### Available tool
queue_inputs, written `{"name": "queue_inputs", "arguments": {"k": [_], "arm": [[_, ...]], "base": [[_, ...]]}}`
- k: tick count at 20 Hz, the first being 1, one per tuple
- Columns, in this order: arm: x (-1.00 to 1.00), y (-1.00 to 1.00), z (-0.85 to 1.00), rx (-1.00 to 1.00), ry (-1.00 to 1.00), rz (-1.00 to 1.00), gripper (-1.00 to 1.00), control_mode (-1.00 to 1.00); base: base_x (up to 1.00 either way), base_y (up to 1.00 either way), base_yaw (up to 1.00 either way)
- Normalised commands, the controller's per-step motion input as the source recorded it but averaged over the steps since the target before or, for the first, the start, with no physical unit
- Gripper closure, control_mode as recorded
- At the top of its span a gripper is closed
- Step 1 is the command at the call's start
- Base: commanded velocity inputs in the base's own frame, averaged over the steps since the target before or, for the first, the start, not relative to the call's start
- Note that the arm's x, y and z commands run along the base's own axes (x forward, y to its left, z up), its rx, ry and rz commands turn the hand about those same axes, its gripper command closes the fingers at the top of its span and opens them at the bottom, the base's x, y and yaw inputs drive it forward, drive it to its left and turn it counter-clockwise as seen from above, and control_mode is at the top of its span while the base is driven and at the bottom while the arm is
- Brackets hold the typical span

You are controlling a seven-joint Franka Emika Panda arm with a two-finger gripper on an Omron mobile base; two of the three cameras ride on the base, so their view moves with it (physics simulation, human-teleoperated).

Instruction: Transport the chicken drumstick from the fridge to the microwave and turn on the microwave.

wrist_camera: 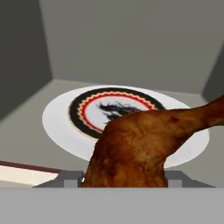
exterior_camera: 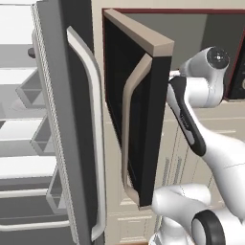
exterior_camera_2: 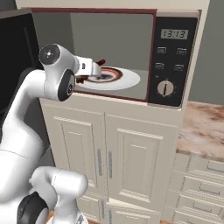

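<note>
Your left base view sits behind the arm, looking forward past the open fridge [exterior_camera: 72,119] door and edge-on at the open microwave [exterior_camera: 143,95] door. Your right base view faces the microwave [exterior_camera_2: 131,57] cavity squarely, a little farther back; both share that cavity and the arm. Your hand view looks close along the claw [wrist_camera: 124,179] onto the plate [wrist_camera: 61,118] inside.

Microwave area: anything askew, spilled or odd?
Nothing spilled or damaged. The chicken drumstick is held in the fingers, at the front of the open microwave, not yet on the white plate. The fridge door stands open beside the microwave door, which fits mid-task.
</note>
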Motion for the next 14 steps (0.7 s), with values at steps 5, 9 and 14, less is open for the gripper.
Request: {"name": "queue_inputs", "arguments": {"k": [5, 9, 14], "arm": [[0.41, -0.02, -0.02, 0.00, 0.00, 0.00, 1.00, -1.00], [0.34, 0.00, -0.11, 0.00, 0.02, 0.00, 1.00, -1.00], [0.25, 0.00, -0.10, 0.00, 0.05, 0.00, 1.00, -1.00]], "base": [[0.00, 0.00, 0.00], [0.00, 0.00, 0.00], [0.00, 0.00, 0.00]]}}
